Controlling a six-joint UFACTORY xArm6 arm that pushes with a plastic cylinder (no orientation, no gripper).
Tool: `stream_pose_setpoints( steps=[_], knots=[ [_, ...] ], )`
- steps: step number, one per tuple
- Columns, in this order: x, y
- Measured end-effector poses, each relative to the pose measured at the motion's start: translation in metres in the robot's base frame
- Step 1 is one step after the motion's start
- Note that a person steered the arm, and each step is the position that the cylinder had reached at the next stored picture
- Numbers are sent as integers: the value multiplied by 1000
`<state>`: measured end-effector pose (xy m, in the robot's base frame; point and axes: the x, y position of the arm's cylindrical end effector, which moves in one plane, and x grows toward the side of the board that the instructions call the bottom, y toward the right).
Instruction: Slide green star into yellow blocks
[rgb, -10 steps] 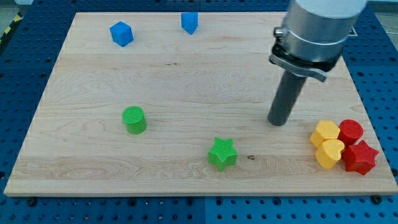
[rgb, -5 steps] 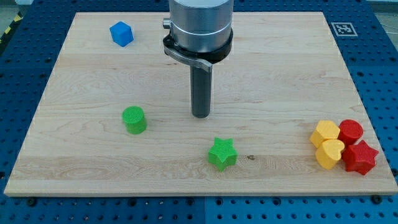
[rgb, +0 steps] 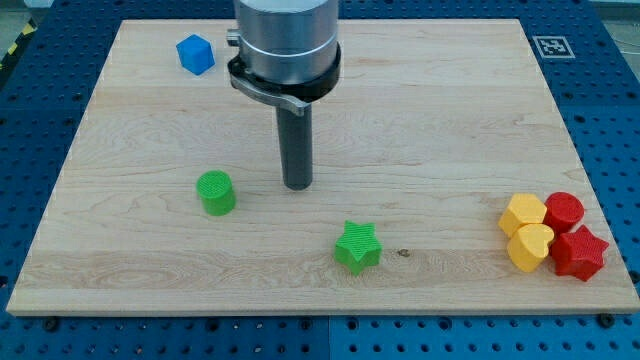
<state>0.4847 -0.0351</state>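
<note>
The wooden bench (rgb: 420, 130) carries everything, and the green star (rgb: 357, 247) serves here as the landmark. My tip (rgb: 297, 186) rests on the bench up and to the view's left of the star, apart from it; as a tool it is a plain rod with nothing to open or close, and it holds nothing. A green cylinder (rgb: 216, 192) stands further to the view's left of the star, near my tip. The two yellow blocks (rgb: 527, 231) sit well off to the star's right, touching each other, with a red cylinder (rgb: 564, 211) and a red star (rgb: 579, 252) pressed against their far side. To do this step well, I judge my tip should drop to the star's left flank, level with its centre, then push straight right so the star does not spin off line. The star is small, ridged and lies flat near the bench's lower edge.
</note>
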Motion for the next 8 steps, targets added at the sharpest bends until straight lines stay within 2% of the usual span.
stream_pose_setpoints(
  steps=[2, 4, 8],
  knots=[
    [4, -28],
    [44, -27],
    [59, -24]
  ],
)
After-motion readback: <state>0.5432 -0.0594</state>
